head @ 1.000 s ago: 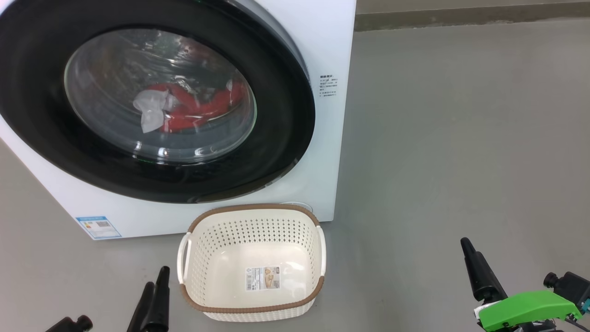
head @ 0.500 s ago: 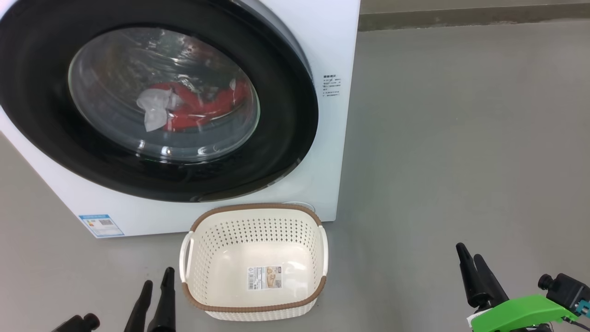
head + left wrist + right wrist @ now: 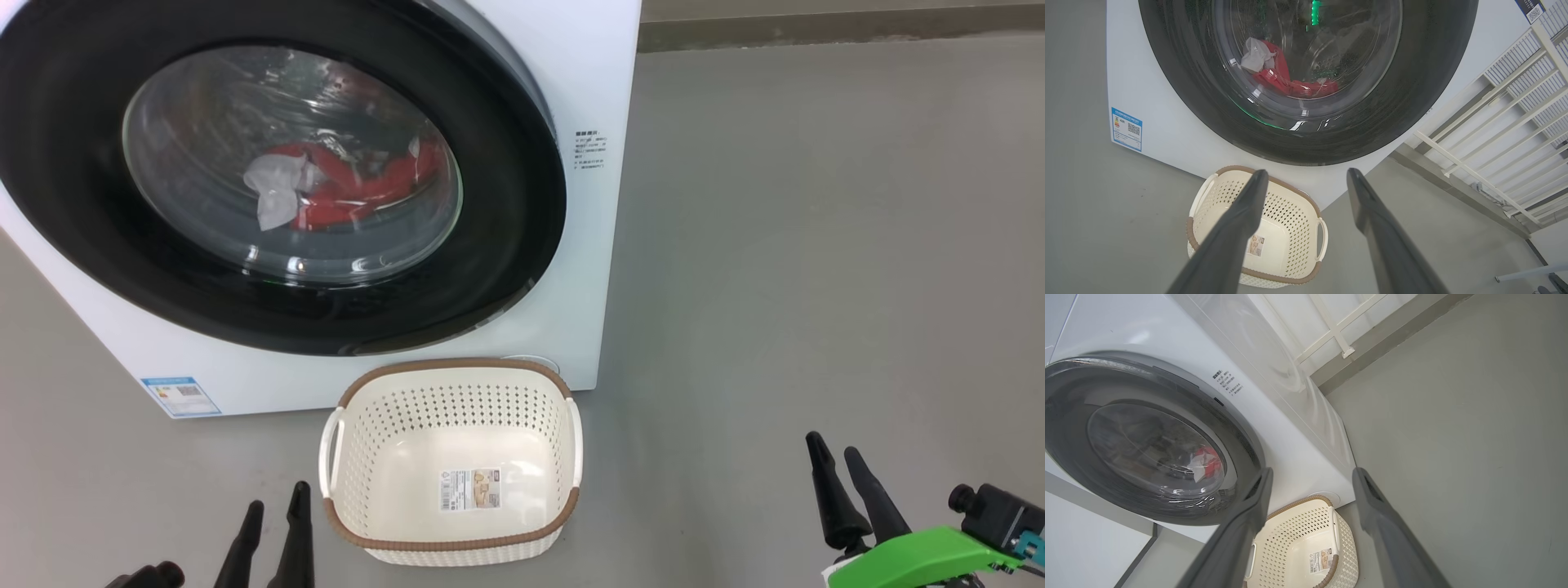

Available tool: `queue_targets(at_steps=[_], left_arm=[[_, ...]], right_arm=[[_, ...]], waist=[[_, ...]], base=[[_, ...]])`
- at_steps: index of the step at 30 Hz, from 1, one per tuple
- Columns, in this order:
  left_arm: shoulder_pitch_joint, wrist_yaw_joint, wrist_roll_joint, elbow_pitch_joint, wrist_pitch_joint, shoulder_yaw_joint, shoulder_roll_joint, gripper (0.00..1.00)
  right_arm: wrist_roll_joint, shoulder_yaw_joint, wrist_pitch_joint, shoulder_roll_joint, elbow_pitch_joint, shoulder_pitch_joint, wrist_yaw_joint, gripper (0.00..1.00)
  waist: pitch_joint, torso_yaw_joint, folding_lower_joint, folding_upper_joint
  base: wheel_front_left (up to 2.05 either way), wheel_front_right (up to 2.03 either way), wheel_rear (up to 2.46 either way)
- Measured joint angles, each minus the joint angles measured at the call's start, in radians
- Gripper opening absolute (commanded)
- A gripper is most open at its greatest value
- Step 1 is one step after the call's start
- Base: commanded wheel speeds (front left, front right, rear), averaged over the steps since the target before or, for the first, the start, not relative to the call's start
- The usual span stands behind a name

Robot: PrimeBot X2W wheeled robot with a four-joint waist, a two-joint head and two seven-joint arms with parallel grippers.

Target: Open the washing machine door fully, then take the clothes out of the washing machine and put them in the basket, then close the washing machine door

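Left end effector [image 3: 278, 496] hangs low, fingers apart, empty, just left of basket [image 3: 453, 364]. Right end effector [image 3: 832, 446] likewise spread and empty, well off to right over bare floor [image 3: 775, 245]. Washing machine door [image 3: 506, 245] shut, up and ahead of both. Left one almost beneath it, so likely nearer; right one faces door's right rim at slant. Clothes [image 3: 359, 192] behind glass inside washing machine [image 3: 596, 82]. Handle side not discernible.

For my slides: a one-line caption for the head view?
Red and white clothes behind the glass of the washing machine door; empty basket on the floor in front.
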Motion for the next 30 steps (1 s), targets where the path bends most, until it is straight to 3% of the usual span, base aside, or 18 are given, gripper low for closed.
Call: queue_targets(at_steps=[30], left_arm=[[0.001,0.0,0.32,-0.024,-0.081,-0.007,0.007,1.0]], right_arm=[[-0.277,0.01,-0.087,-0.004,-0.016,0.016,0.0,1.0]], waist=[[0.025,-0.004,0.0,0.0]], base=[[0.0,0.0,0.0]])
